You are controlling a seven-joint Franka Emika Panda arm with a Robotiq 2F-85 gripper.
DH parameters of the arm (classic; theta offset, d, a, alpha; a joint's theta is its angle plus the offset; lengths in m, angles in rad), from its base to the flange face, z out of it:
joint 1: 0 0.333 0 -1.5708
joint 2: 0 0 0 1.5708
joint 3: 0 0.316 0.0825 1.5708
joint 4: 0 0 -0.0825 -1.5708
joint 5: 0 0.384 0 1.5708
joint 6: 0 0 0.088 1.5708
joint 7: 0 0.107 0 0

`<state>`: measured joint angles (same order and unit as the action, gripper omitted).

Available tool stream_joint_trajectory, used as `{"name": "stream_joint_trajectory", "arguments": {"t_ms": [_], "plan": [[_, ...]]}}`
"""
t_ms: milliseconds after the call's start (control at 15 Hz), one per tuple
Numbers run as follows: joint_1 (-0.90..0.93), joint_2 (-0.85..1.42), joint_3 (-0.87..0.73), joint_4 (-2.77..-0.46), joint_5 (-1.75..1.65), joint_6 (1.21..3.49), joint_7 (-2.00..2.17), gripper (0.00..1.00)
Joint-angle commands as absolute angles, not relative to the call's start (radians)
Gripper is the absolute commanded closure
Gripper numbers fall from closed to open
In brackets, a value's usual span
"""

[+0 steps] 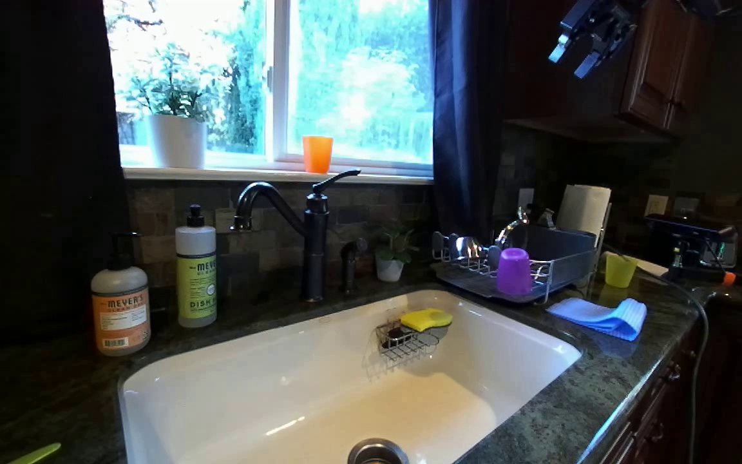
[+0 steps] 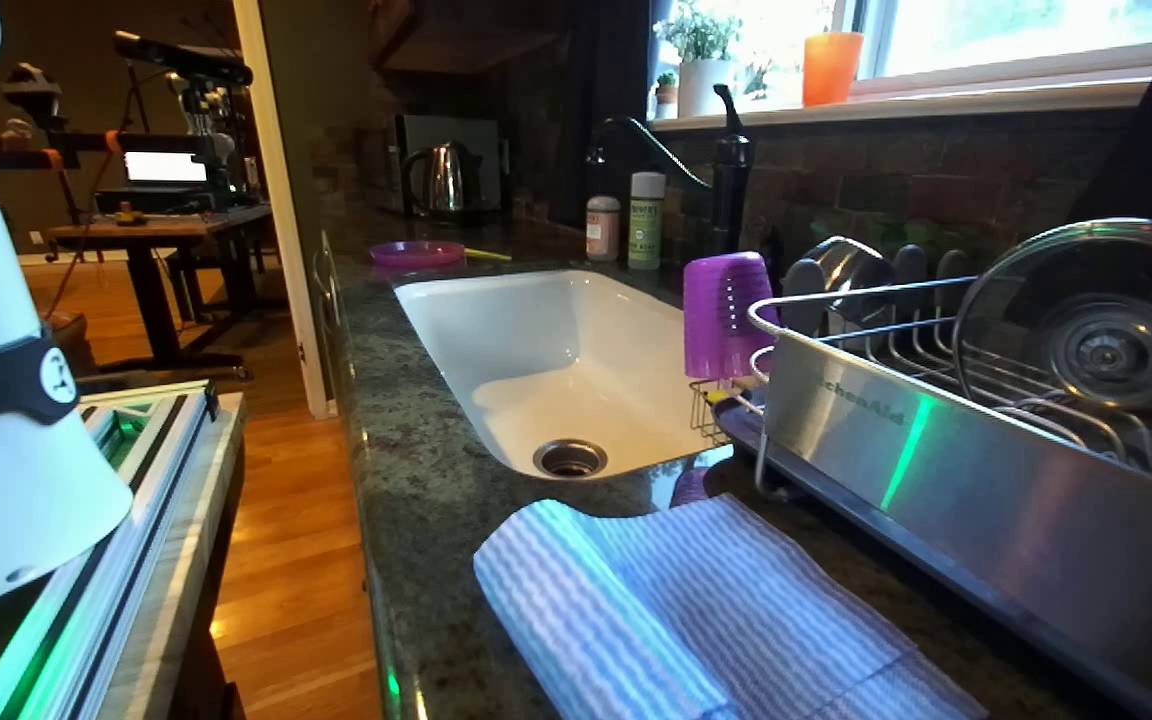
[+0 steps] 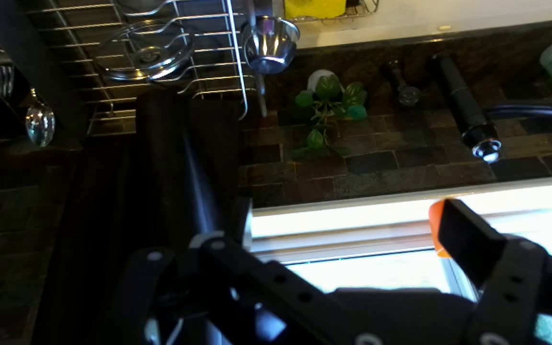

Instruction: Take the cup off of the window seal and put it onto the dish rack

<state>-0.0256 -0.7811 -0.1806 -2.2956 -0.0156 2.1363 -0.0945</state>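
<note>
- The orange plastic tumbler [image 1: 317,154] stands upright on the windowsill [image 1: 236,174], behind the black faucet [image 1: 316,251]; we want it on the KitchenAid dish rack [image 2: 986,500] beside the white sink [image 1: 248,380].
- Our Robotiq gripper [image 1: 570,61] hangs high up, its jaws spread apart with nothing between them.
- We judge the tumbler light, thin-walled and fairly stiff, with slight give; it should not shatter, but its smooth sides may slip.
- It has no handle that we can see, so we should pinch it across both side walls near mid-height, gently.
- A careless nudge could tip something so light off that narrow windowsill.
</note>
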Motion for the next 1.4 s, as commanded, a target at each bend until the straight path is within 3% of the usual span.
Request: {"name": "stream_joint_trajectory", "arguments": {"t_ms": [0, 600, 667, 1333], "plan": [[-0.009, -0.553, -0.192, -2.109, 0.098, 2.116, -0.012, 0.00], [-0.025, -0.052, -0.128, -1.618, 0.209, 1.915, 0.157, 0.00], [-0.040, -0.165, -0.124, -1.756, 0.182, 1.993, 0.123, 0.00], [-0.047, -0.060, -0.103, -1.644, 0.194, 2.005, 0.212, 0.00]]}}
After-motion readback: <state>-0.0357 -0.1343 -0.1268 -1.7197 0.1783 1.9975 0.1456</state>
